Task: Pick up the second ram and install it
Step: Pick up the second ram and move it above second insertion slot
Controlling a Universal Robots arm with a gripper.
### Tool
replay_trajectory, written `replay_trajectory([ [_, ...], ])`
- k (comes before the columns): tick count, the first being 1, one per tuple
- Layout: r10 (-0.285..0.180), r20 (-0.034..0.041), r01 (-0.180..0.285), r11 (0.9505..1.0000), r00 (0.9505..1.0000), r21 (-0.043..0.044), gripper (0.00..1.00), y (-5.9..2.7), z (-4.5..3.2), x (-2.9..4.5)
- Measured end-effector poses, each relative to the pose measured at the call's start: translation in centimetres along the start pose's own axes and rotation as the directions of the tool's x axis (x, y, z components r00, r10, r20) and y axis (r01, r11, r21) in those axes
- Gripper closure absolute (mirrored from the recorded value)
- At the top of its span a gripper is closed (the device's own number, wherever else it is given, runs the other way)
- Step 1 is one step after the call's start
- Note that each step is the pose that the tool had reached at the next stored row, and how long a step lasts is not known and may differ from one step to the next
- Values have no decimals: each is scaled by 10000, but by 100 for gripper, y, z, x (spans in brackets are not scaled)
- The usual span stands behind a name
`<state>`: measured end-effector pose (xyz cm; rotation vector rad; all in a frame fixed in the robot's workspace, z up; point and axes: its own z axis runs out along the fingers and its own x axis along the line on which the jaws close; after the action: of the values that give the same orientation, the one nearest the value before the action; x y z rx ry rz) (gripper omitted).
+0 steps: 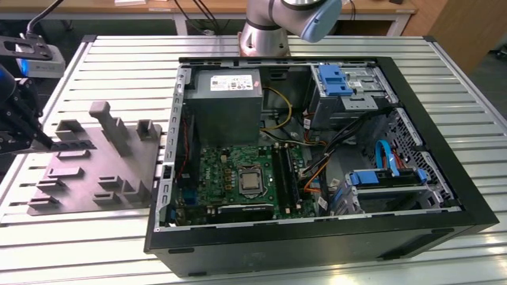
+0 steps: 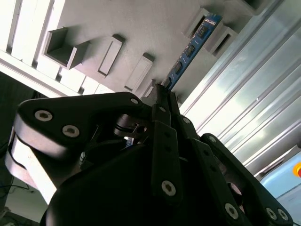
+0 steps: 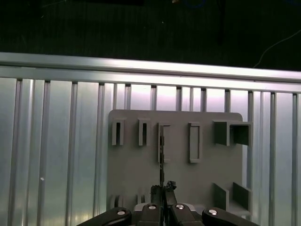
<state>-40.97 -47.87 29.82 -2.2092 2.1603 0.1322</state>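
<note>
Pick step in hand: jaws of the gripper (image 3: 162, 189) look clamped on one end of the second ram (image 2: 190, 47). It's out of its slot, above the grey fixture (image 3: 188, 183), exterior view's left, well apart from the PC case (image 1: 317, 243), already lifted. You'll prob. need to carry it over to the case next.

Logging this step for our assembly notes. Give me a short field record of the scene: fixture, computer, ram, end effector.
grey fixture: on the slatted table, at the exterior view's left of the computer case
computer case: open, motherboard exposed
second ram: on edge, far end free above the fixture
end effector: shut on the ram's near end
install: not yet done
</note>
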Motion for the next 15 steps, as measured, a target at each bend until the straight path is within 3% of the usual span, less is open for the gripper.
replay_trajectory([
  [15, -4, 145, 4, 10000, 9999, 4, 86, 4, -140, -13],
])
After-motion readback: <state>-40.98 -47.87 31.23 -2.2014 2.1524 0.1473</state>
